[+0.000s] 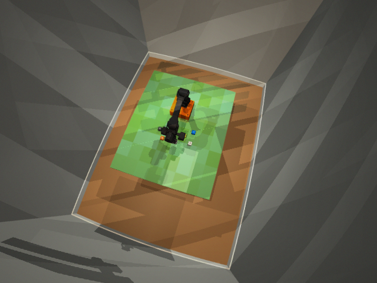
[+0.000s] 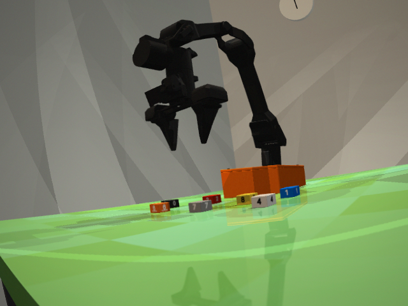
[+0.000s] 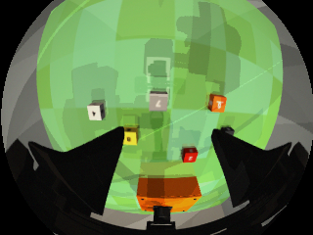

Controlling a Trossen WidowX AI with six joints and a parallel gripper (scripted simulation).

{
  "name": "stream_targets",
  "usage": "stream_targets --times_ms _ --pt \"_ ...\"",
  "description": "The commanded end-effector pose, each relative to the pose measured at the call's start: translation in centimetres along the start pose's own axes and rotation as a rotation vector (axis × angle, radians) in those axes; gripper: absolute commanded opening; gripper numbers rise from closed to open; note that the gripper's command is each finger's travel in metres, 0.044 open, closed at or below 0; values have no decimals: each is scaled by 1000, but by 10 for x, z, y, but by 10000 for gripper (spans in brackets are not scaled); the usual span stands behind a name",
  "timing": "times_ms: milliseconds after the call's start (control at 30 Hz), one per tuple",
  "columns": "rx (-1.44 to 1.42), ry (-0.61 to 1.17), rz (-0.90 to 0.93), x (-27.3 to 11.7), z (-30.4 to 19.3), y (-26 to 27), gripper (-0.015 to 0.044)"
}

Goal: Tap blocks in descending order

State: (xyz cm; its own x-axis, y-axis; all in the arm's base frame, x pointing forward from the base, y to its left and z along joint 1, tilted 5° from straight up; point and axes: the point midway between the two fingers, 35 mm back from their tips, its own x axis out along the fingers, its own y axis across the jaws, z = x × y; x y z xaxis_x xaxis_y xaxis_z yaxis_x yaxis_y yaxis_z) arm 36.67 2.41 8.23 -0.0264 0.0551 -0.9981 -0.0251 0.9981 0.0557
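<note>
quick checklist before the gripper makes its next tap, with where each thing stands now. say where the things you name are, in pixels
1. Gripper (image 2: 188, 146) (image 3: 170, 132) holding nothing: ok
2. Fingertips lifted clear of all blocks: ok
3. Digit readable on the yellow block (image 2: 243, 199) (image 3: 130, 137), an 8: ok
4. Digit readable on the gray block (image 2: 199, 206) (image 3: 157, 102), a 7: ok
5. Fingers closed together for a narrow touch: not ok, they stand wide apart
6. Which blocks have already been tapped: cannot tell
</note>
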Motion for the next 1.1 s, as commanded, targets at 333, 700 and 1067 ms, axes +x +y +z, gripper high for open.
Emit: stream_targets --times_ms 333,700,1067 --pt "-5 1 -9 0 0 -103 400" --pt "-5 1 -9 0 -1 -106 400" --pt "-5 1 -9 0 -1 -106 400"
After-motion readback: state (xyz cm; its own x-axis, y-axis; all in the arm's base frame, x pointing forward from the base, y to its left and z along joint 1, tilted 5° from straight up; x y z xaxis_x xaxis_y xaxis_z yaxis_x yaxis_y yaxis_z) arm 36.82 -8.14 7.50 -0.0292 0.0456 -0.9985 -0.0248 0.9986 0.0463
